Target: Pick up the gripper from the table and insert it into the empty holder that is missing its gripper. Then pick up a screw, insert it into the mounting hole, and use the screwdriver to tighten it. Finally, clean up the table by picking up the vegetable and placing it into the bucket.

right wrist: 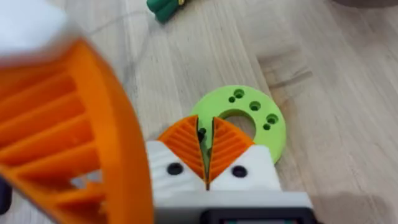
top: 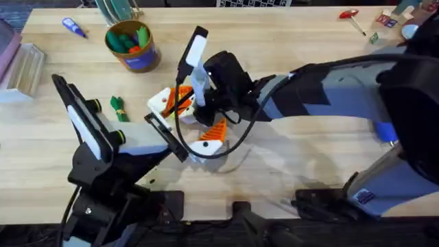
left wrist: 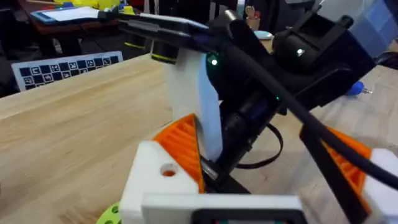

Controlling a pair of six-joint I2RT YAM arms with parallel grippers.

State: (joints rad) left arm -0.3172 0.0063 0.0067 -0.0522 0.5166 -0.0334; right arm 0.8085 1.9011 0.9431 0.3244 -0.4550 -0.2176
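The right tool, pads closed on a lime disc, holds it over the table; the dark green vegetable lies well beyond, across bare wood.

The left tool is open.

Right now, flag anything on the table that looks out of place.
The dark green vegetable lies loose on the table, apart from the bucket, which holds green and red toy pieces. A lime-green disc is held in the right tool.
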